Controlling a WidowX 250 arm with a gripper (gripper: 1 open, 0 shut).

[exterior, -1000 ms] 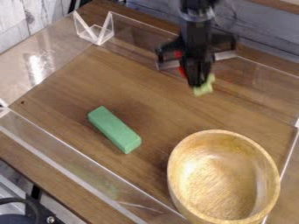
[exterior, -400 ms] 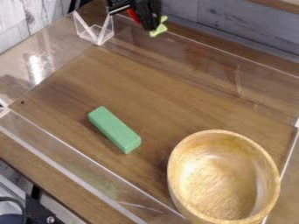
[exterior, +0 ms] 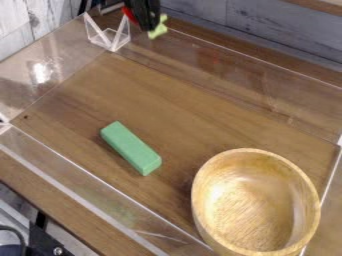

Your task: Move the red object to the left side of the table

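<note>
Gripper (exterior: pixel 147 20) is being kept clamped on small rounded red toy fruit with yellow-green stem (exterior: pixel 156 29) | fruit is hanging directly beneath fingers, above far-left corner of dark brown wood-grain table (exterior: pixel 201 110) | judged next: straight lowering.

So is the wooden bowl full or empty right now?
Empty. The wooden bowl sits upright at the near right of the table, and its whole bare inside shows, with nothing lying in it.
</note>
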